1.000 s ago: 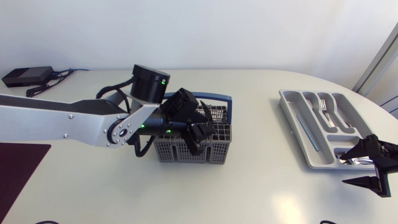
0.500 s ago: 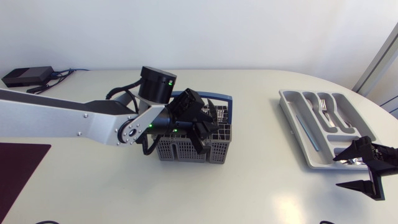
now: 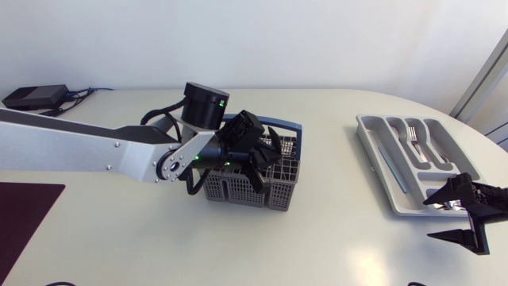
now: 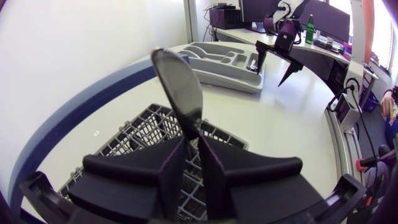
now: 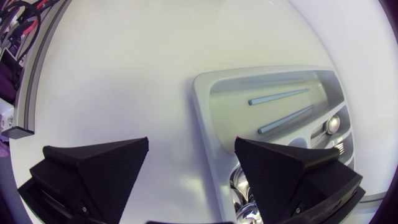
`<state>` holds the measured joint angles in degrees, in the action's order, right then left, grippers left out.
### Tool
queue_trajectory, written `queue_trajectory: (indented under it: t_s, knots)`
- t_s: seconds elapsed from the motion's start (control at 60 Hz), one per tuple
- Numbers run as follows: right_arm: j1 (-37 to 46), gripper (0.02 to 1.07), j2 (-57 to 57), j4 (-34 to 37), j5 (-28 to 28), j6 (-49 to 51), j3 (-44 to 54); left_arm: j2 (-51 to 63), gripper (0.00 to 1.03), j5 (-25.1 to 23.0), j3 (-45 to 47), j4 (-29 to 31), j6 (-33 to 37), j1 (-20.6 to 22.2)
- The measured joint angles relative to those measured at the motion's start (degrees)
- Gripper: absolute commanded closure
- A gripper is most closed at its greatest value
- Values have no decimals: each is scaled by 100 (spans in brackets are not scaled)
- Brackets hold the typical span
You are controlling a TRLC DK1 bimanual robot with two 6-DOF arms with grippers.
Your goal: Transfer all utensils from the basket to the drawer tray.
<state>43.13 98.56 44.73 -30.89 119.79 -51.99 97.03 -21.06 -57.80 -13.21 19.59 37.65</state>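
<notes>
A dark grey utensil basket [image 3: 238, 191] with a blue rim stands mid-table. My left gripper [image 3: 260, 152] hangs just above it, shut on the handle of a knife [image 4: 178, 87]; the knife's blade sticks up ahead of the fingers [image 4: 168, 171], over the basket [image 4: 134, 134]. The grey drawer tray [image 3: 386, 163] lies at the right and holds forks [image 3: 413, 133] and spoons [image 5: 241, 186]. My right gripper [image 3: 462, 216] stands open and empty off the tray's near right corner, with the tray [image 5: 208, 118] ahead of it.
Two thin light-blue sticks [image 5: 278, 96] lie in a long compartment of the tray. A dark mat [image 3: 24, 214] lies at the table's left edge, and a black box with cables [image 3: 36, 97] at the back left.
My left arm has shifted to the right with the knife, and the basket has slid slightly right with it. My right gripper has moved a little to the left and spread wider.
</notes>
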Motion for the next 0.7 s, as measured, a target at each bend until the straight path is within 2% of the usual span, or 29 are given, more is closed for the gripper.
queue_trajectory:
  t_s: [0.7]
  knots:
    - [-109, 7, -146, -39, 0, -87, 188, -498, 100, -103, 0, -146, -52, -39]
